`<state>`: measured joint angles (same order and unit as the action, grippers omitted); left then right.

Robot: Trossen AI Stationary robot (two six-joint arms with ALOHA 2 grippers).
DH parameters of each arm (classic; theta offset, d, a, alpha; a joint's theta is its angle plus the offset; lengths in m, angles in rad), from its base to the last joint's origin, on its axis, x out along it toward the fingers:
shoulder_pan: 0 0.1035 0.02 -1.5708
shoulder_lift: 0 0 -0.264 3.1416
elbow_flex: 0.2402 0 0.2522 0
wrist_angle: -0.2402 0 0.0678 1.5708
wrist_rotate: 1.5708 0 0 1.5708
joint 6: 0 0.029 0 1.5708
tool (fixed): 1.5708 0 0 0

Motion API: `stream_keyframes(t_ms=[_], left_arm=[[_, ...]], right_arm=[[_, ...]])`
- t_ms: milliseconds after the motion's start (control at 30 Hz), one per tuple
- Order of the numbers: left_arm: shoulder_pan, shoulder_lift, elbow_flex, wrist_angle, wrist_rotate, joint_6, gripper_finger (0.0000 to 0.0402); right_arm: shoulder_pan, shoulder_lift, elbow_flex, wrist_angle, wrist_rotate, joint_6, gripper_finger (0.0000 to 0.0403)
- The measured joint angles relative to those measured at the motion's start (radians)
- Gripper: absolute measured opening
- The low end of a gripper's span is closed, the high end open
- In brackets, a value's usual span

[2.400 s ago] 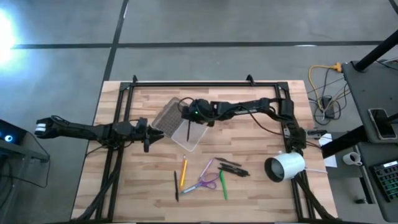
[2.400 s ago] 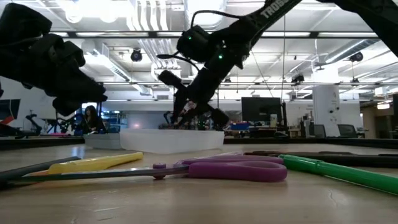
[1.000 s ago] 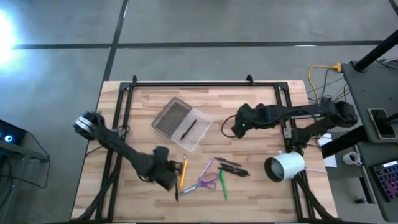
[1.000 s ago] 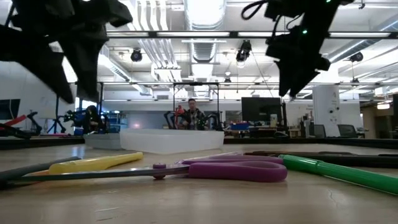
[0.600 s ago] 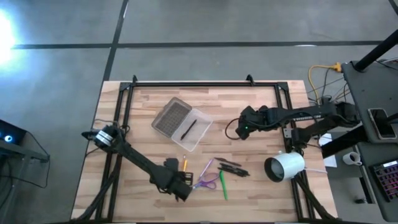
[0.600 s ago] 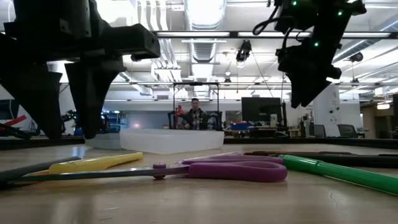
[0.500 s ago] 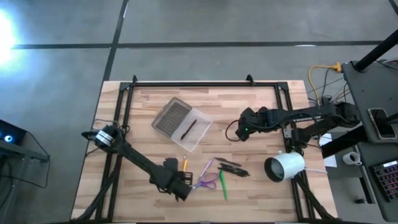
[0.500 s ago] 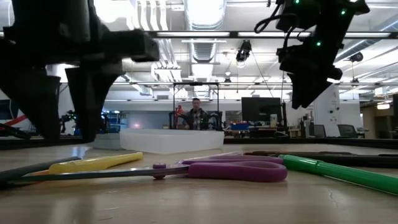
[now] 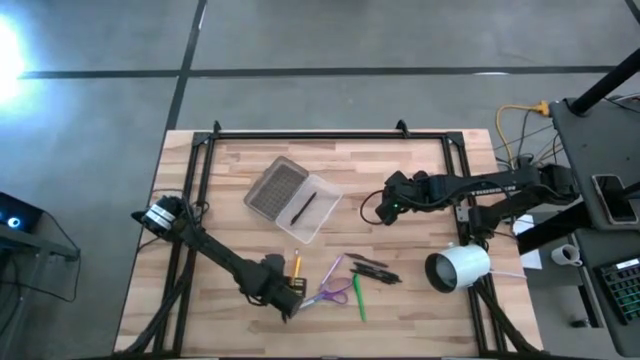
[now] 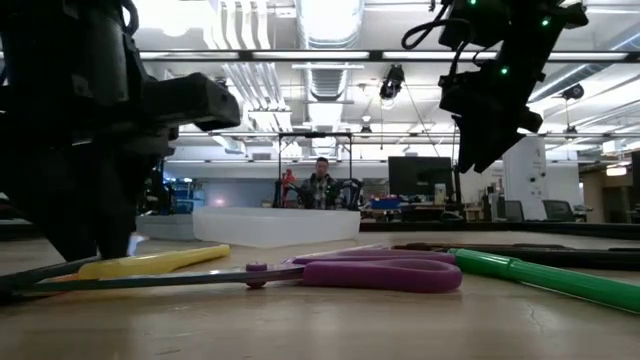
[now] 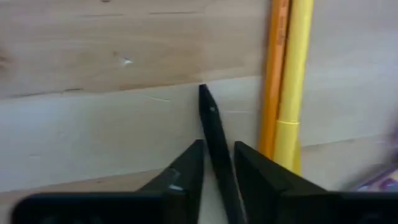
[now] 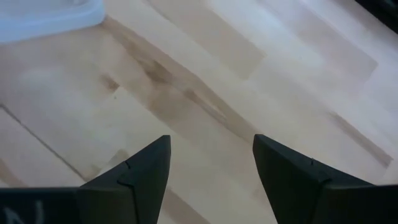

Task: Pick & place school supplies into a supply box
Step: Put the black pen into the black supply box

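Note:
My left gripper [image 9: 286, 297] stands on the table near its front edge, its fingers shut on a black pen [image 11: 211, 118] that lies beside a yellow pencil [image 9: 296, 265]. To the right of these lie purple scissors [image 9: 333, 291], a green marker [image 9: 358, 298] and more black pens [image 9: 371, 268]. The supply box [image 9: 290, 198], clear with a ribbed grey half, sits farther back and has a black pen [image 9: 305, 208] in it. My right gripper [image 9: 384, 208] hangs open above bare wood to the box's right. My left gripper pinches the black pen's shaft [image 11: 219, 155] between its two fingers, one finger on each long side. The fingers point down from above. The pen lies flat on the table, and its pointed end [image 11: 203, 93] sticks out past the fingertips.
A white cylinder [image 9: 458, 268] lies on its side at the table's right edge. A black frame [image 9: 300, 133] runs along the far and side edges. Bare wood lies between the box and the right gripper. A person [image 10: 321, 185] stands in the room beyond the table.
My left gripper has gone toward the near edge and a little right, come down to the table beside the yellow pencil, and shut its fingers around the black pen. The pen still lies on the table.

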<state>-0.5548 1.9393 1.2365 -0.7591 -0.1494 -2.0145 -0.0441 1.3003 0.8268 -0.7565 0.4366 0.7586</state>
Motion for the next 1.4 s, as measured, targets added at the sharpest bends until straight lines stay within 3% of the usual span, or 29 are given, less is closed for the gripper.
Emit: stream_keyframes(t_ms=[67,267,467,633,733,900,1000,1133,1267,1400], left_arm=[[-0.001,-0.002,0.0,-0.016,-0.002,0.038,0.0018],[0.039,-0.048,-0.039,-0.029,0.007,0.086,0.0011],[0.138,-0.255,-0.05,-0.068,-0.25,0.248,0.0007],[0.377,-0.342,-0.062,0.057,-0.25,0.733,0.0007],[0.534,-0.338,-0.009,0.107,-0.187,1.043,0.0007],[0.694,-0.275,0.056,0.105,-0.107,1.366,0.0007],[0.762,-0.277,0.066,0.137,-0.016,1.453,0.0007],[0.786,-0.248,0.031,0.172,0.003,1.509,0.0024],[0.773,-0.219,0.013,0.202,0.036,1.498,0.0068],[0.759,-0.218,-0.003,0.183,0.046,1.444,0.0118]], right_arm=[[0.0,0.0,0.0,0.0,0.001,0.0,0.0221],[0.0,-0.008,0.0,-0.003,0.001,-0.005,0.0219],[0.002,-0.093,0.0,-0.019,0.015,-0.009,0.0204],[0.003,-0.176,0.0,-0.044,0.015,-0.014,0.0196],[0.005,-0.197,-0.001,-0.064,-0.014,-0.014,0.0196],[0.032,-0.185,-0.001,-0.06,-0.039,0.032,0.0196],[0.047,-0.163,-0.001,-0.061,-0.041,0.101,0.0196],[0.069,-0.122,-0.001,-0.038,-0.047,0.129,0.0196],[0.079,-0.076,0.001,0.007,-0.075,0.119,0.0196],[0.087,-0.033,0.025,0.014,-0.169,0.061,0.0196]])
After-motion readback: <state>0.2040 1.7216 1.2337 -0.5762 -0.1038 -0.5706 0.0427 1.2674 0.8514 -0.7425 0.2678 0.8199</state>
